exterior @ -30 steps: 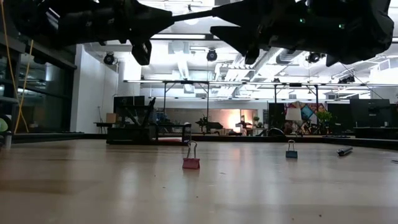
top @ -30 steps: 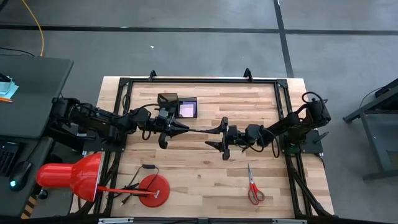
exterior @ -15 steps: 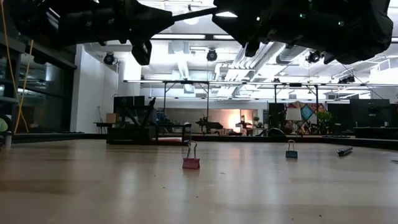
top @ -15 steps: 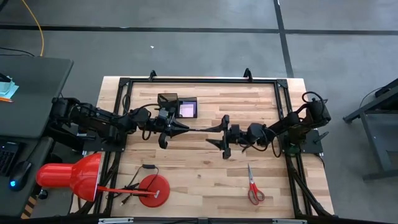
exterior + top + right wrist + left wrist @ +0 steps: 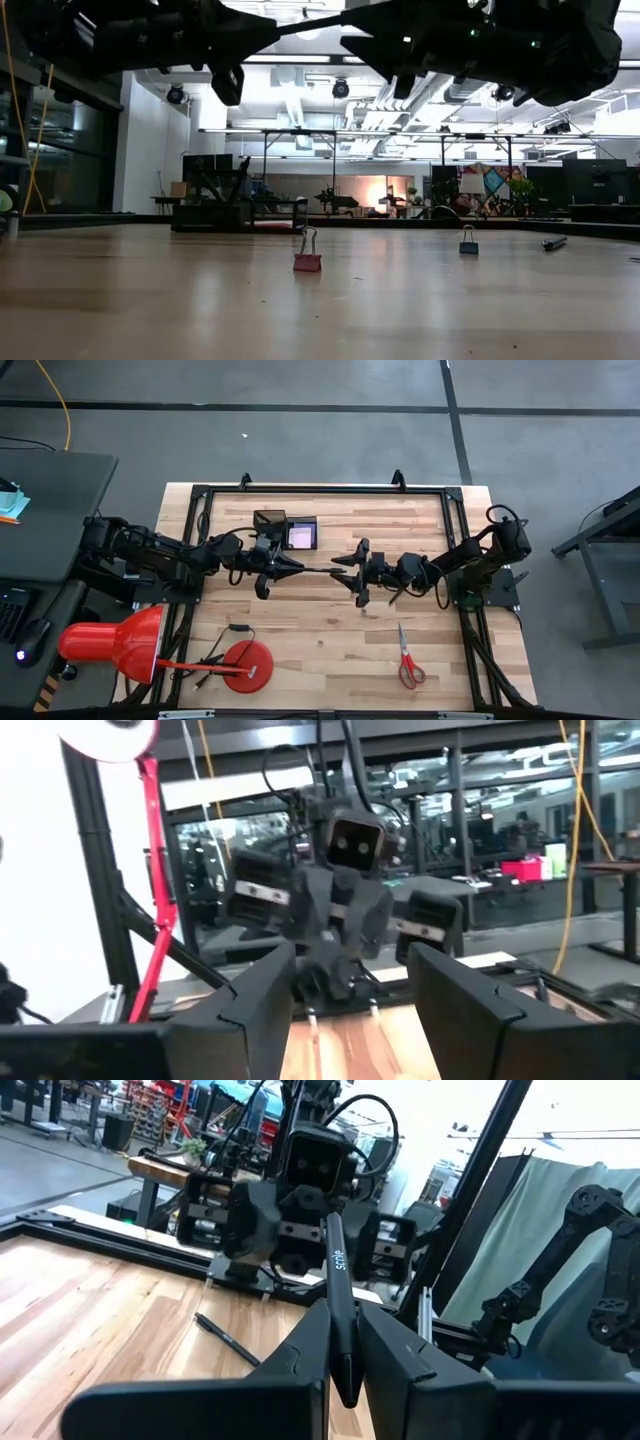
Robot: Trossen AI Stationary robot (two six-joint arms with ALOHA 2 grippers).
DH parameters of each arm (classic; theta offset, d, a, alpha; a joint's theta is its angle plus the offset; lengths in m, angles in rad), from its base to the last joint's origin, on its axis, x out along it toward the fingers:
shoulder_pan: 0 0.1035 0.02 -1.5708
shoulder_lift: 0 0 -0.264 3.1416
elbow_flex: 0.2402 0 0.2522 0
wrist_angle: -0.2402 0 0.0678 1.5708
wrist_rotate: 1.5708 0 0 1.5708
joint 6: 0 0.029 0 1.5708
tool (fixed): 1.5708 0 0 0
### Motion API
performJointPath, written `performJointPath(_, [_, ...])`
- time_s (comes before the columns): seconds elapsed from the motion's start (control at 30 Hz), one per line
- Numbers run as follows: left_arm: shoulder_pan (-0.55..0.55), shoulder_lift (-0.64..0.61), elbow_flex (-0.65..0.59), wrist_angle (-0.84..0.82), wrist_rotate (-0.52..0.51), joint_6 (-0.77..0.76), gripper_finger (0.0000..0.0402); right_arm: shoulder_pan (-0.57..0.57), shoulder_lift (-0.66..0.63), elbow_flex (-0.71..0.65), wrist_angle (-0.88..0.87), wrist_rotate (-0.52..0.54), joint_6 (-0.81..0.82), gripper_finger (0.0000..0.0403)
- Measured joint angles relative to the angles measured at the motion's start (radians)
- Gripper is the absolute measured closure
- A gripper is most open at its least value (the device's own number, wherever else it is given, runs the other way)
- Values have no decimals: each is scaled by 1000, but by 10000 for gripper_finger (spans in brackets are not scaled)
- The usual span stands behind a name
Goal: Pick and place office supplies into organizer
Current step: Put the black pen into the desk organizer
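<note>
**Pen held level between the two arms**

Rotated and raised slightly since the earlier frame, the right gripper (image 5: pixel 352 572) faces the left gripper (image 5: pixel 285 568) with fingers (image 5: pixel 262 992) spread, gripping nothing. Left fingers (image 5: pixel 395 1362) clamp a slim black pen (image 5: pixel 318 570), its long axis horizontal above mid-table, blunt end pointing at the right gripper. Organizer (image 5: pixel 286 531) sits behind; scissors (image 5: pixel 408 660) lie near the front.
</note>
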Motion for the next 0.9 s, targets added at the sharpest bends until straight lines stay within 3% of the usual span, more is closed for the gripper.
performJointPath(0.33, [0,0,0,-12,-1,2,389,0,0,0,5,-9,0,249])
performJointPath(0.7, [0,0,0,-19,-4,4,376,0,-1,0,7,-45,-29,375])
performJointPath(0.9, [0,0,0,-21,-20,2,371,0,-1,0,6,-35,-27,374])
